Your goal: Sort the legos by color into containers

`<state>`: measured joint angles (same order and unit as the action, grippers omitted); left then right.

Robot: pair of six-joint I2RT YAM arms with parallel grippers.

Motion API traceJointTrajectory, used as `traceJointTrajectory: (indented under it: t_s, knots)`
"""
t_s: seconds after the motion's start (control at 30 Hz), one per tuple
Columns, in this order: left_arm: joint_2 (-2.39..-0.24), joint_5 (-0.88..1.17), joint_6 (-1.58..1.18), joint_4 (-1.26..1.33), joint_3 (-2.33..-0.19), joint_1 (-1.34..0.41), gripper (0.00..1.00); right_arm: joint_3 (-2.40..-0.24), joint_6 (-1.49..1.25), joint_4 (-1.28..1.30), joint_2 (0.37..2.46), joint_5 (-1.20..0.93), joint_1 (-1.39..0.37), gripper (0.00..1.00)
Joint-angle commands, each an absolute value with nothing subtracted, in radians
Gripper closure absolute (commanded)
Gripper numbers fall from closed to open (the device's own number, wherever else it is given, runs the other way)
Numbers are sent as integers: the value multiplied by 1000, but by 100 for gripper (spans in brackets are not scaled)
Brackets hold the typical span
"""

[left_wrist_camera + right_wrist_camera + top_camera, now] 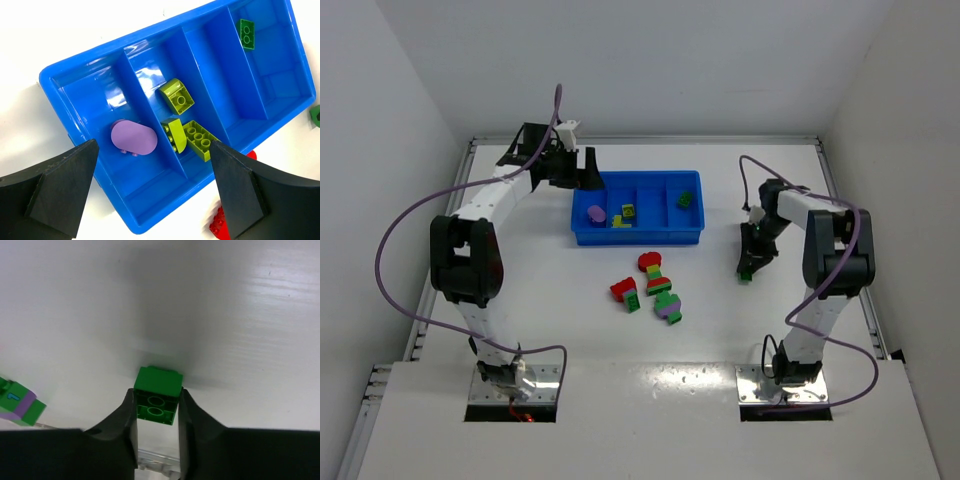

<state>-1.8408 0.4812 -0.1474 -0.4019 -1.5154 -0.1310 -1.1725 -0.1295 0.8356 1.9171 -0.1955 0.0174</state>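
Right claw (156, 401) pinching green brick (159, 384), forearm angled down to table (235, 315)

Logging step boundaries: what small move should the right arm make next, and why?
Probably lift straight up. The right gripper is shut on a green brick down at the table, and the blue tray's right-end compartment, where another green brick lies, is off to its left.
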Motion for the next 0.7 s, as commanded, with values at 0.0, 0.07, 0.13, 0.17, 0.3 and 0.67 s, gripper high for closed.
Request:
traceJointTrajectory:
  t_s: [0.0,0.07,0.13,0.17,0.3,0.67]
  knots:
    - [-1822,482,-155,-377,-1523,-127,0,-1215,-130,842,1924,-206,17,95]
    - [-1822,482,-155,-377,-1523,-127,0,-1284,-117,853,1924,-206,17,100]
    - [-1822,492,-146,-377,-1532,-127,0,-1424,-101,862,1936,-216,17,100]
    - [-1822,505,-146,-377,-1532,-127,0,-1481,-91,862,1936,-230,17,100]
    - [-1833,450,-166,-408,-1561,-127,0,-1771,-64,853,1954,-356,-6,100]
    - [-1884,520,-126,-526,-1664,-127,0,-2055,-81,732,2137,-396,-218,100]
